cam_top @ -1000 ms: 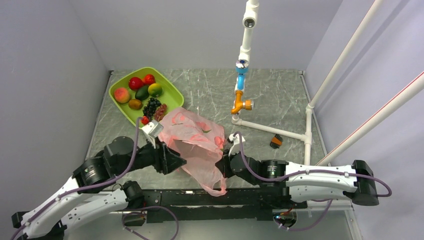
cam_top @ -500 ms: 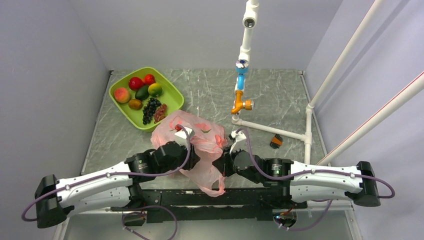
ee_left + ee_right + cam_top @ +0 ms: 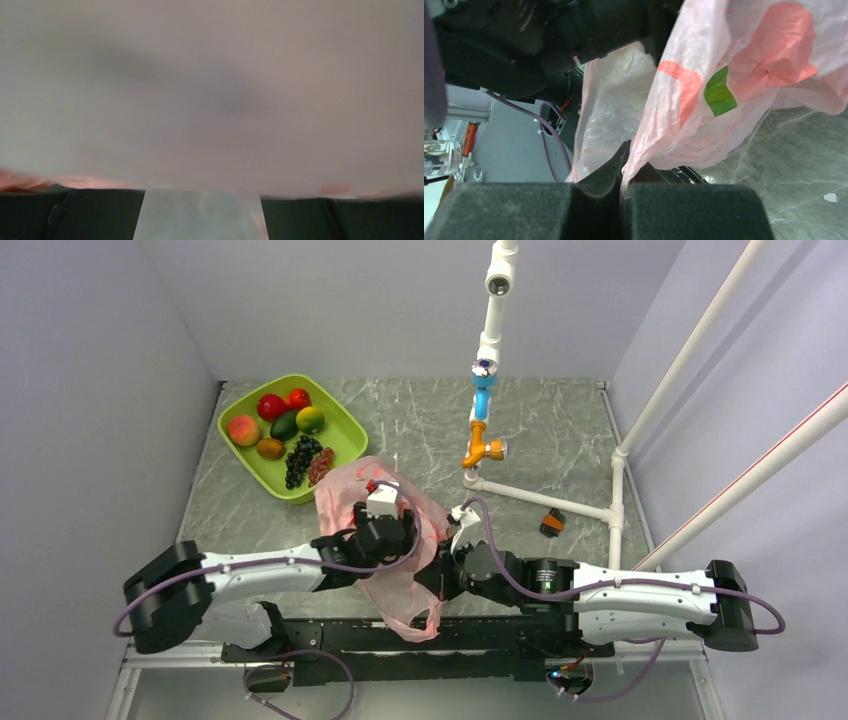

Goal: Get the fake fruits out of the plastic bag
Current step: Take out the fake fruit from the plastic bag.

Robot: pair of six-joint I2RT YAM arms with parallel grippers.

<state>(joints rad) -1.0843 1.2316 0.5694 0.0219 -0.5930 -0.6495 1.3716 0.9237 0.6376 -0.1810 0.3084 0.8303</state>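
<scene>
Far-left corner of the worktop: green tray holding a brown-orange oval and a reddish-brown grape bunch, already out of the plastic bag. The bag sits by the middle of the near edge. The left hand reaches into it, probably after a remaining fruit. Film blanks its own camera, but its jaws are wide open. The right hand is clamped on a fold of film, seemingly to keep the mouth open.

Left arm and right arm: white shells, black joints; purple cables run alongside; jaws matte black.
</scene>
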